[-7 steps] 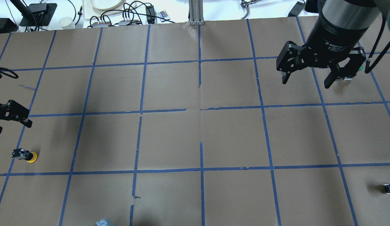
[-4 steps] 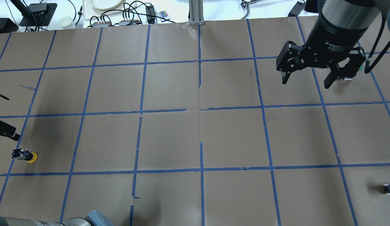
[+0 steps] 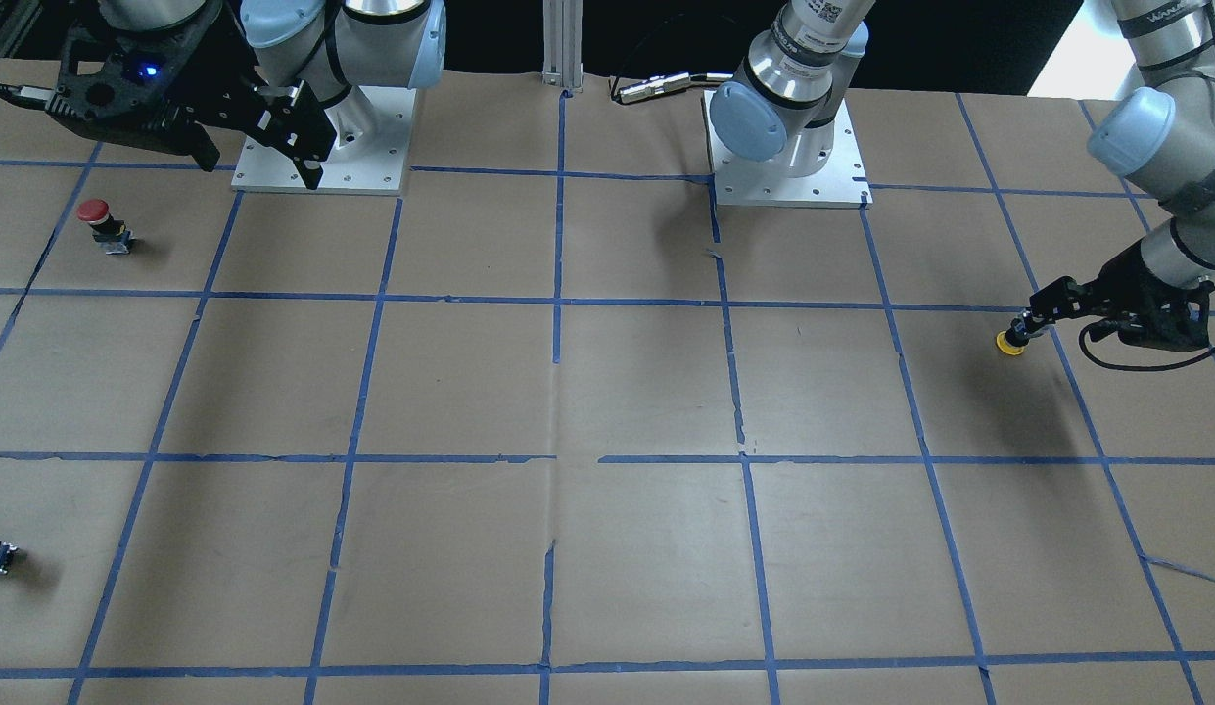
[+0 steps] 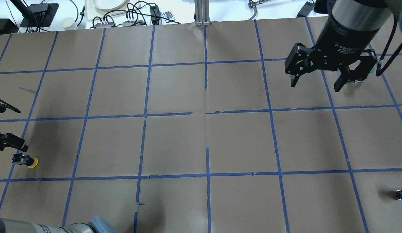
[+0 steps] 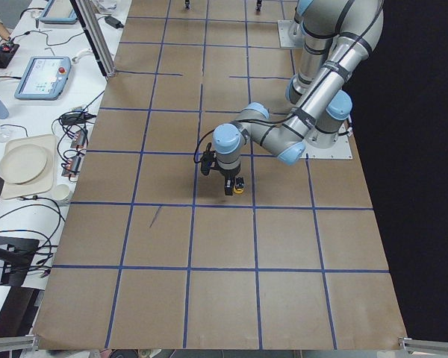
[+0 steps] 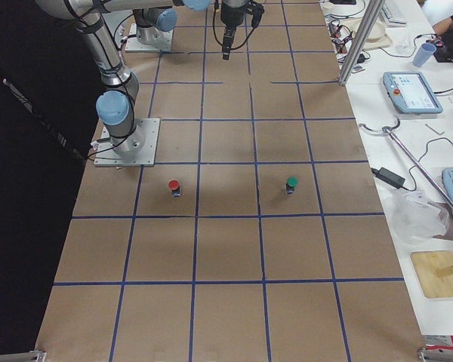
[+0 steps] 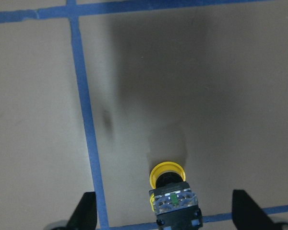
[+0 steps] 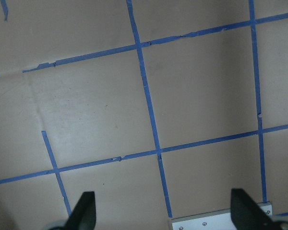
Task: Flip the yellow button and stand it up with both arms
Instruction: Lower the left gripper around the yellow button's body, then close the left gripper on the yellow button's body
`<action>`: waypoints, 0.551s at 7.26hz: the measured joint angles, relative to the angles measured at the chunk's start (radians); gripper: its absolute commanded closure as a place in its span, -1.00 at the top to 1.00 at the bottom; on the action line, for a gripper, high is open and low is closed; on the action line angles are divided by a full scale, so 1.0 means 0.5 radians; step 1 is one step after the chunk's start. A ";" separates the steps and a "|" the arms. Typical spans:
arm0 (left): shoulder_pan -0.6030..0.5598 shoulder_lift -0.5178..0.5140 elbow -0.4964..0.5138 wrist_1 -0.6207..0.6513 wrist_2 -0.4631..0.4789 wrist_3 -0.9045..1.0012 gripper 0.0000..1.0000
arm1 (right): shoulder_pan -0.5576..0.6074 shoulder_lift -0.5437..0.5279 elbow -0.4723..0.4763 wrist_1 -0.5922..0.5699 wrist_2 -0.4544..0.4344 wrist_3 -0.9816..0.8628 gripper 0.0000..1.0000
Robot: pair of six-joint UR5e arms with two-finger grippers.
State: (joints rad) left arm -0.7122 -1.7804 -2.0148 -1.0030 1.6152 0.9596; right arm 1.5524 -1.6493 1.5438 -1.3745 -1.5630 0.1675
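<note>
Both pairs of jaws stand open. The left arm [image 3: 1160, 257] has the left jaws spread wide well above the yellow button [image 7: 172, 196] without touching it. The button lies on its side on the brown surface [image 4: 175, 142] near the robot's left edge, cap toward the middle. The right arm [image 4: 350, 29] hangs well apart at the far right, the right jaws parted.

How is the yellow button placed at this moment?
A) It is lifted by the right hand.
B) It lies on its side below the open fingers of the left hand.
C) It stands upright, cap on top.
B: the yellow button lies sideways on the table, and the left hand is open, still above it.
</note>
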 measured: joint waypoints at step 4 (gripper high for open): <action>0.045 0.049 -0.207 0.243 0.014 -0.024 0.73 | 0.000 -0.005 0.022 -0.005 0.003 0.002 1.00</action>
State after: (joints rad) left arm -0.6899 -1.7558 -2.1184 -0.8813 1.6224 0.9476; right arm 1.5524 -1.6520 1.5549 -1.3772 -1.5614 0.1687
